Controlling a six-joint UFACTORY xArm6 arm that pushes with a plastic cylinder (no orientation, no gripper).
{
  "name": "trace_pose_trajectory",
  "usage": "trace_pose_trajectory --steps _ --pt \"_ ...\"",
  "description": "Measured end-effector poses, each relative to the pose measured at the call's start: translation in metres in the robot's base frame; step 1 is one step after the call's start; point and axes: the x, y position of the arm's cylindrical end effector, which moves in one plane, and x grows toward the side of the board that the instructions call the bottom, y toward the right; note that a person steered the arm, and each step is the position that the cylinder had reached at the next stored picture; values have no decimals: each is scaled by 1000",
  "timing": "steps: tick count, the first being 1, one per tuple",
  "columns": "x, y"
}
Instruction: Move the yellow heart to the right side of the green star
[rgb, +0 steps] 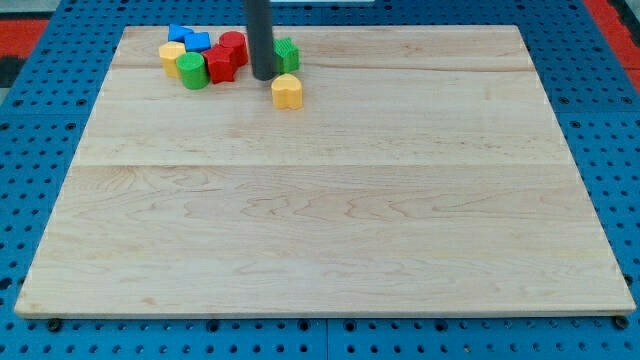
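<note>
The yellow heart (287, 91) lies near the view's top, left of centre, just below and slightly right of my tip (265, 76). The green star (287, 53) sits directly above the heart; the rod hides its left part. My tip stands between the red blocks and the green star, very close to the heart's upper left edge; I cannot tell if it touches.
A cluster sits to the tip's left: two red blocks (227, 56), a green cylinder (192, 71), a yellow block (172, 55) and two blue blocks (189, 38). The wooden board (320, 200) rests on a blue pegboard.
</note>
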Motion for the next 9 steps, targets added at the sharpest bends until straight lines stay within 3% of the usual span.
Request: trace_pose_trajectory --steps 1,2,4,5,6,8,9 --pt "25 -40" --pt "49 -6" --pt "46 69" --pt "43 78" --pt "20 70" --pt "21 20" --pt "13 39"
